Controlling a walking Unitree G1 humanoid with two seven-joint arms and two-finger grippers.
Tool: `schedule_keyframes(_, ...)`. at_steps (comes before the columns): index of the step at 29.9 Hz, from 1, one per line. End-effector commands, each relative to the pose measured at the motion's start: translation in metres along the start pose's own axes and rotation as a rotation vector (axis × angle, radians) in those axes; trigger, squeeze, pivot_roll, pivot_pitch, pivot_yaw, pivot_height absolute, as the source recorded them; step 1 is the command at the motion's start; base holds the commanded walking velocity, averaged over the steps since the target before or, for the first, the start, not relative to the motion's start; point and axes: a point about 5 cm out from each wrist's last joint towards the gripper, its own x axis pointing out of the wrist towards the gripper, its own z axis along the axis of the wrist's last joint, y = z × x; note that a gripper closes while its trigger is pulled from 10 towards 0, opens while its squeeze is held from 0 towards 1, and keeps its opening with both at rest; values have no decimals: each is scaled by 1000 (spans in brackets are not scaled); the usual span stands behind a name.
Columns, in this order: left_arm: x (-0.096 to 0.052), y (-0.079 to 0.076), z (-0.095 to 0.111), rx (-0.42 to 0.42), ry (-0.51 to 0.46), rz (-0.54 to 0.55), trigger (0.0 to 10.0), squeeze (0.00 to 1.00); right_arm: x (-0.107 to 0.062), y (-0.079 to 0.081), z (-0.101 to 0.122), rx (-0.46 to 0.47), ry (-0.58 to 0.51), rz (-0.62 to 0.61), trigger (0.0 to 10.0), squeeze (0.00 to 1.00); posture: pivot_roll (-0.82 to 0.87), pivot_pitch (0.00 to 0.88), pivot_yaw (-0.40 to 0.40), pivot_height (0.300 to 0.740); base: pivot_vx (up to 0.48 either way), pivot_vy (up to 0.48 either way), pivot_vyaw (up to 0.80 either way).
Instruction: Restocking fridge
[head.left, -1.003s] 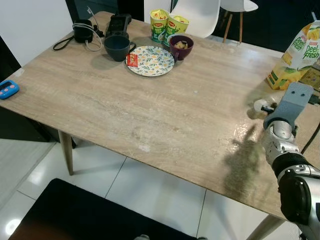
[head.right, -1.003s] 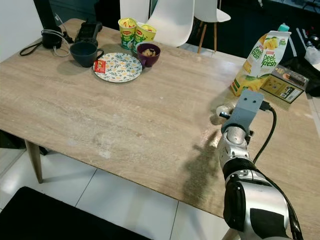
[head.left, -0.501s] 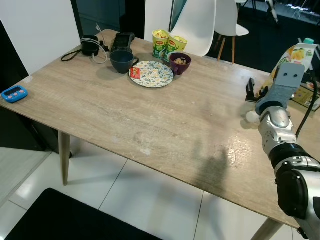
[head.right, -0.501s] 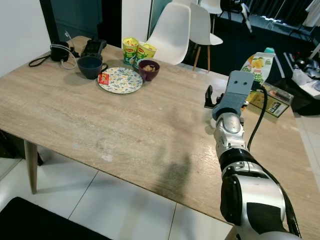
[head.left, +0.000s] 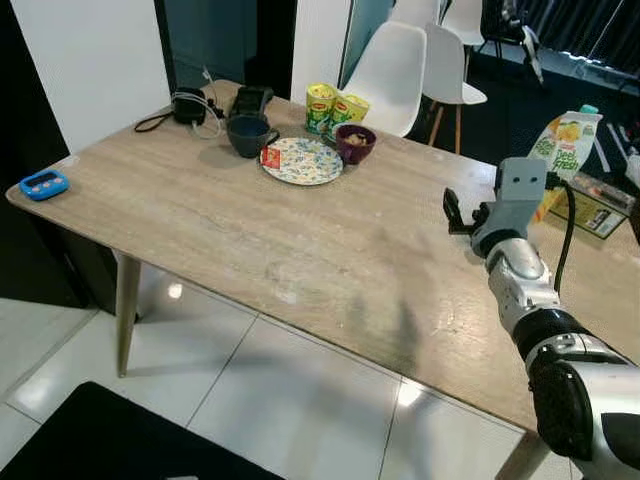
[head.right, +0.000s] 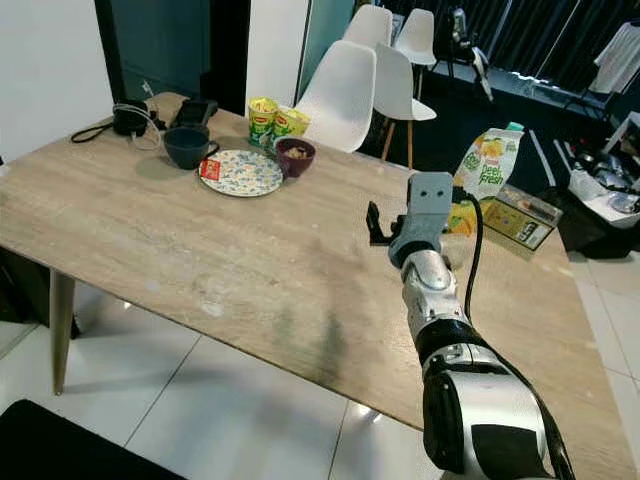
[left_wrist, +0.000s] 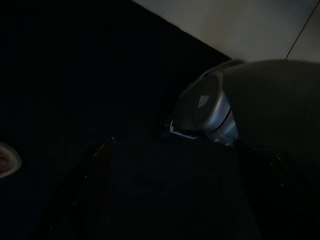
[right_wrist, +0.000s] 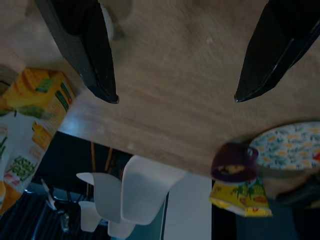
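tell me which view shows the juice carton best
The right eye view: the juice carton stands upright on the table's far side, most of its front visible behind the right arm. The left eye view has it too, arm overlapping. The right wrist view catches it blurred, cut off at the edge.

Yellow-green juice carton (head.right: 484, 176), upright on the table's far right side, cap seemingly closed

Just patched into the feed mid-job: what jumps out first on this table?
The right gripper stands raised over the wooden table near its right side, fingers spread wide and empty. Just beyond it stands a tall juice carton, with a flat box beside it. At the far left end sits a cluster of dishes: a floral plate, a dark mug, a purple bowl and two yellow-green cups.
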Motion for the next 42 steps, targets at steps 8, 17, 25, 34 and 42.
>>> schedule_keyframes(8,5,-8,8,-3,6,-38,10000,0,-6,-5,-10,-25,26,-1,10000,0,246,0,-165,740,0,-443,0)
schedule_keyframes(17,7,-9,16,-6,-7,-28,10000,0,-5,-2,-10,-34,27,9,10000,0,249,0,-166,740,0,-246,0)
schedule_keyframes(25,6,-10,11,-3,5,-35,10000,0,-5,7,-13,-70,43,46,10000,0,257,0,-174,740,0,0,0)
schedule_keyframes(34,6,-9,9,-6,7,-26,10000,0,-4,22,-18,-110,71,100,10000,0,267,0,-184,740,0,0,0)
schedule_keyframes(42,5,-5,12,-55,-26,5,10000,0,-6,39,-27,-142,116,150,10000,0,278,0,-201,740,0,0,0)
